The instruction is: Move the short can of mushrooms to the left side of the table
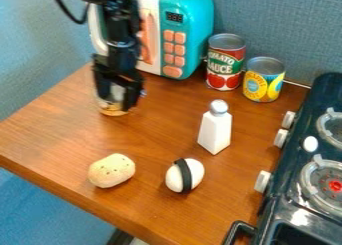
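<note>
Camera view: container (113, 108) at claw (117, 91); grip state cannot be determined. Likely step: grasping. Next: verify secure contact.

One microwave (195, 26), two cans (226, 64), one shaker (215, 131), one potato (111, 171), one egg (193, 174) with one black band (183, 175), one partly hidden item (112, 108), one stove (292, 161) with two visible burners (332, 185) and three knobs (262, 181)

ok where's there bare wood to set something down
Bare wood: the middle, between the gripper, potato and white shaker; also left of the potato. Crowded: the back, with the tomato can, yellow can and microwave.
</note>
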### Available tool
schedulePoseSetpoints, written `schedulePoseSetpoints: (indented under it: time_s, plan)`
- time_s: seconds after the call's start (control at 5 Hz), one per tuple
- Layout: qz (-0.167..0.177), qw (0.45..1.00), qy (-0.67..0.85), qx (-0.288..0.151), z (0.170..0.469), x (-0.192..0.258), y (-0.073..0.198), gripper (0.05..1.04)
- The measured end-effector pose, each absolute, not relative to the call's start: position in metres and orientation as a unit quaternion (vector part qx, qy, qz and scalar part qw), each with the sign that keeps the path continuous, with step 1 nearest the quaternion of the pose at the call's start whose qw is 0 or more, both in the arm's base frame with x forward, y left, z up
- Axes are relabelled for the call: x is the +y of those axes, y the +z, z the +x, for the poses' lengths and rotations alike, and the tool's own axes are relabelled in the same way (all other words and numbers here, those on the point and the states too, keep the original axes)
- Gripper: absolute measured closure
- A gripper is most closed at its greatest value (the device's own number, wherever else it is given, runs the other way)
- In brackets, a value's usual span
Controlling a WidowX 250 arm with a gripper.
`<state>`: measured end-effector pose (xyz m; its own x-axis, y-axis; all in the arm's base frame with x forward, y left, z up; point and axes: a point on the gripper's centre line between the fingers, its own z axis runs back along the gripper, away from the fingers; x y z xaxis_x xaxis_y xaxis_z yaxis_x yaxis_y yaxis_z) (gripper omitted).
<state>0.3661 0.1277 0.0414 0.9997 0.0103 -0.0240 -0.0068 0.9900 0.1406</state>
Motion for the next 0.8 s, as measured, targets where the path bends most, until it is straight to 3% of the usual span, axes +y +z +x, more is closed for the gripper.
schedulePoseSetpoints:
  time_s: [0.4, 0.8]
  plan:
    - [0.042, 0.997, 0.06, 0.018, 0.361, 0.191, 0.052, 0.083]
    - [0.013, 0.998, 0.051, 0.02, 0.359, 0.192, 0.052, 0.083]
